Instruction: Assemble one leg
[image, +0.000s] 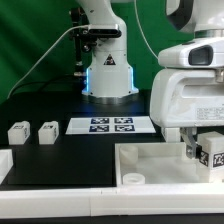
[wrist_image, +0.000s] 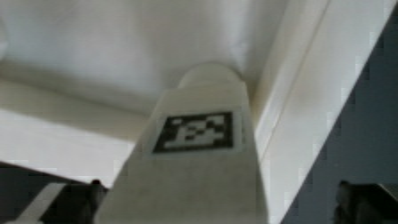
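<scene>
The leg (image: 211, 156) is a small white block with a black-and-white tag, standing at the exterior view's right end of the large white tray (image: 150, 163). My gripper (image: 201, 150) hangs over it with a finger on each side. In the wrist view the leg (wrist_image: 196, 130) runs away from the camera between the two dark fingertips (wrist_image: 71, 205). It lies close to one finger, and a clear gap shows before the other. The jaws stand wide and open. The tray's wall (wrist_image: 107, 60) fills the background.
Two more small white blocks (image: 17, 131) (image: 47, 131) sit at the exterior view's left. The marker board (image: 112, 125) lies in front of the robot base (image: 108, 75). Another white piece (image: 5, 165) shows at the left edge.
</scene>
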